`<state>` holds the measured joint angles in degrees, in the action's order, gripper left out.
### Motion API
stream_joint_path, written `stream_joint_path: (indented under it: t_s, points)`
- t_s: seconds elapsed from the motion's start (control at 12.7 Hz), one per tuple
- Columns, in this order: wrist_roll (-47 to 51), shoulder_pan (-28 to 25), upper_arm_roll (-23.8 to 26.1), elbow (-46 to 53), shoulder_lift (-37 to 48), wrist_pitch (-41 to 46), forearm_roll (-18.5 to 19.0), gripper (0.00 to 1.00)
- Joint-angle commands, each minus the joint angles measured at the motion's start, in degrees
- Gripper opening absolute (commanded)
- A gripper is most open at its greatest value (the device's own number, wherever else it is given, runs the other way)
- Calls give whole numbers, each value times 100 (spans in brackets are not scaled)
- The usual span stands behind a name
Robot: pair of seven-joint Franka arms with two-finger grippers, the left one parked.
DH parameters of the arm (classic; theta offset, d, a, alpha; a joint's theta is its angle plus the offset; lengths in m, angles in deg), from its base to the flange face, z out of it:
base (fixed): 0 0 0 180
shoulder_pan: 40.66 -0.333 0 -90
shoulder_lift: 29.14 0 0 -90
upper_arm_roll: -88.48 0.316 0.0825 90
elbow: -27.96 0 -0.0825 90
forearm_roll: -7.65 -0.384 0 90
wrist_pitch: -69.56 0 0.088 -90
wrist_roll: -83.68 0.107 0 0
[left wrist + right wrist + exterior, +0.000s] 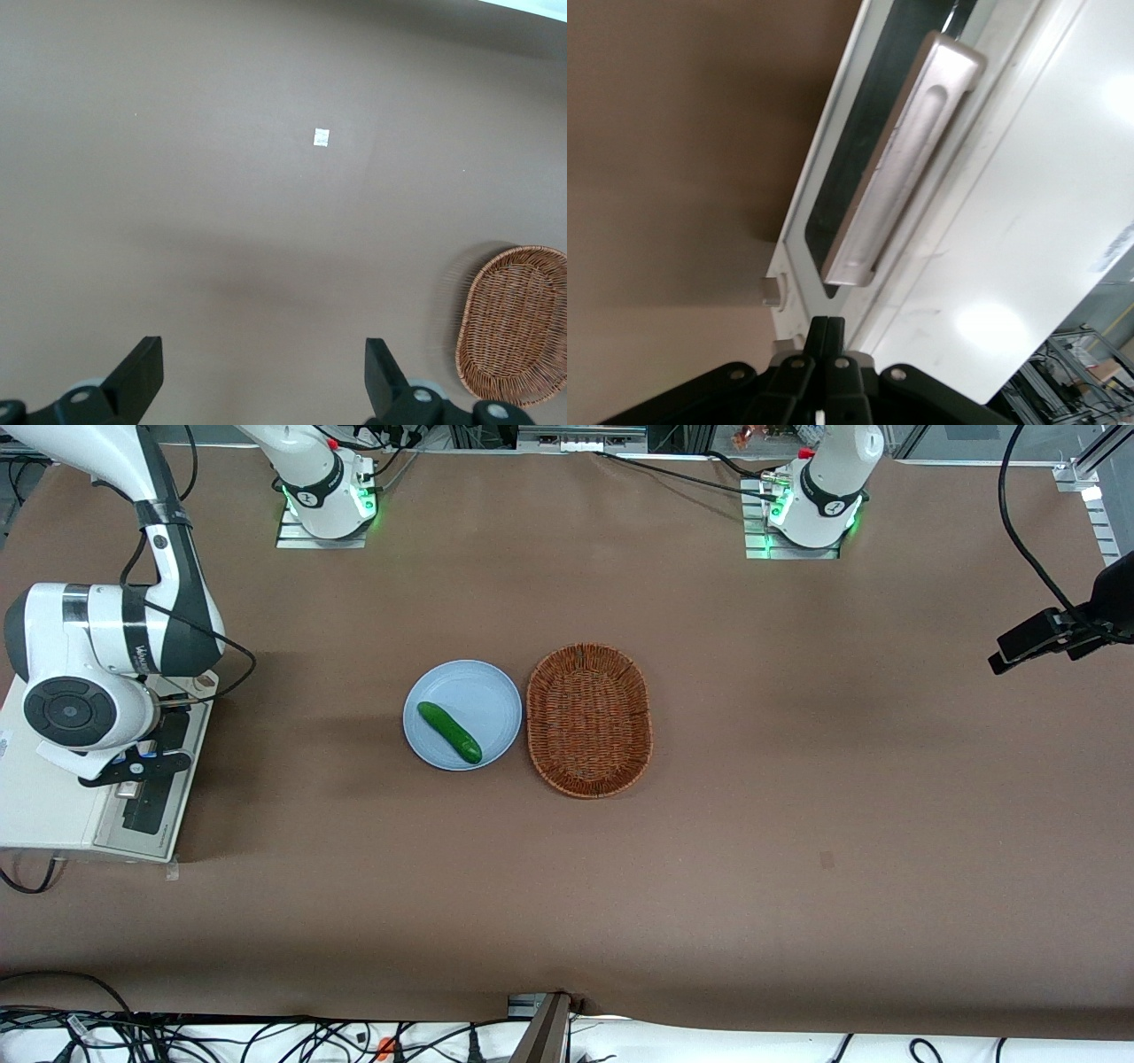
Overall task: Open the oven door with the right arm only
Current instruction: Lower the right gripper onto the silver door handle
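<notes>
The cream-white oven (49, 806) stands at the working arm's end of the table, its front turned toward the table's middle. The oven door (146, 815) rests against the oven's front with no gap showing. In the right wrist view the silver bar handle (904, 168) runs along the door's dark glass (855, 150), next to the oven's white top (1010, 230). The right arm (97, 655) hangs over the oven's front edge. My gripper (827, 320) is shut with nothing in it, fingers pressed together just off the near end of the handle, above the door frame. In the front view the gripper (133, 772) sits over the door.
A light blue plate (492, 691) holding a green cucumber (449, 732) lies mid-table, beside a brown wicker basket (589, 719). The basket (518, 323) also shows in the left wrist view. Brown table covering (797, 824) stretches toward the parked arm's end.
</notes>
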<state>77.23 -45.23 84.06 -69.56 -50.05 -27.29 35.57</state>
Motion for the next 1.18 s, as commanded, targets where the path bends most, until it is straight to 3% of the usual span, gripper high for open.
stream_joint_path:
  t_s: [0.0,0.24,1.11]
  points:
    - [30,53,-7,-4,-63,-220,205,0]
    - [-6,184,-16,5,-195,-466,363,0]
    - [55,194,-16,31,-362,-756,372,0]
